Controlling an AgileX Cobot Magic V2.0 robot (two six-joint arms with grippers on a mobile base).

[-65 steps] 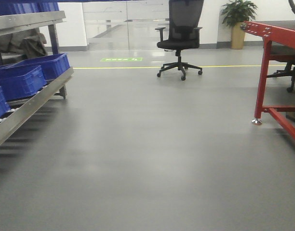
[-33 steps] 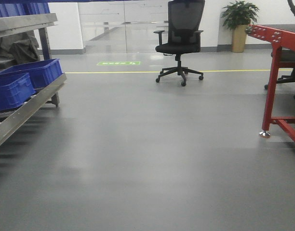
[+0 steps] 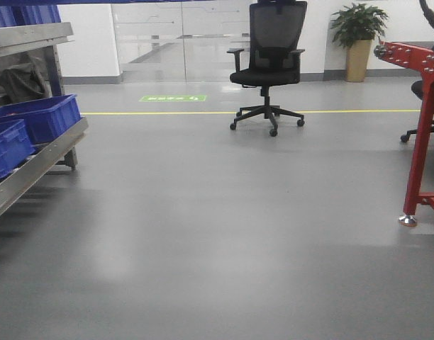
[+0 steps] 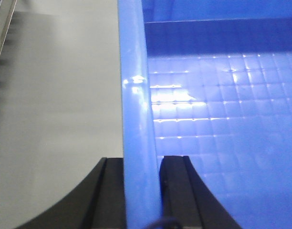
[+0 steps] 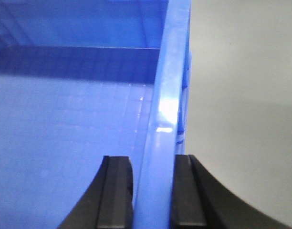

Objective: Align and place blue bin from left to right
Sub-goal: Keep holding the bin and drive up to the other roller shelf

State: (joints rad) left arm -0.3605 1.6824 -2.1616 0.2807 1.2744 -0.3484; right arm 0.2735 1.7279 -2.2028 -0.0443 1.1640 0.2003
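So right now the blue bin (image 4: 222,119) is up off the ground, held between both arms with bare grey floor (image 3: 217,234) showing past each side of it. The left claw (image 4: 141,164) is pinched onto the bin's left wall, one finger outside and one inside. The right claw (image 5: 153,164) does the same on the right wall. Both are closed down to just the thickness of the plastic, with no gap I can make out.

Handling-wise, I'd guess it's easy but a bit sketchy. It's empty, with only the waffle-pattern bottom showing, so probably light. The plastic looks hard and stiff, so it shouldn't fold or sag between the two grips. It's glossy though, with bright glare on both walls, so I'd expect it to be slippery under smooth pads. Gripping opposite walls at matching spots seems like the right way to take it. If one arm runs ahead or drops lower, the bin would likely twist or slide in the pinch.

In the front view the rack (image 3: 32,159) sits off at the left edge with other bins (image 3: 40,117) lined up on its sloped shelf. There's an office chair (image 3: 268,57) straight ahead and a red frame (image 3: 423,106) on the right. I'd say the carry is underway and the setting down and lining up isn't done yet.
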